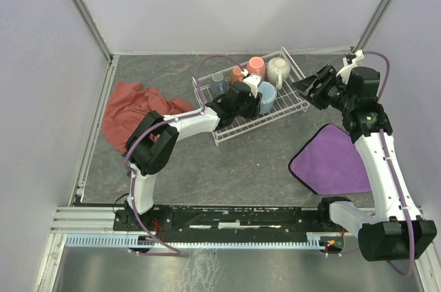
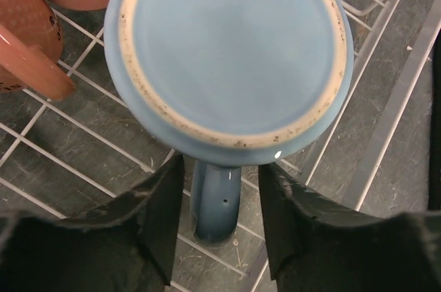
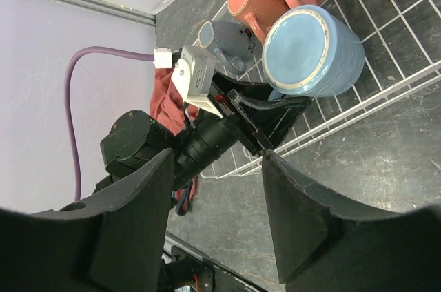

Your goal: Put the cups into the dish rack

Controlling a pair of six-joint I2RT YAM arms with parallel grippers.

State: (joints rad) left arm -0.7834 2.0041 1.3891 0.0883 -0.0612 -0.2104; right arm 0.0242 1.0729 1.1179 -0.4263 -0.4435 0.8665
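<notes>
Rack: white wire basket on the tabletop.
Blue mug: in the rack, base showing; we judge it stiff, glazed, slippery, fairly heavy, chippable.
Right fingers: spread, empty, near the rack's end.
Left fingers: spread, straddling the handle, not gripping.
Handle: our surest hold, pinched across its sides.

Crumpled dark-red cloth on the left of the dark grey, mottled tabletop, bunched in folds, close to the left wall. Flat purple cloth on the right, nearer, one corner pointing left. Pale lilac walls at left, far and right. Aluminium rail along the near edge.
</notes>
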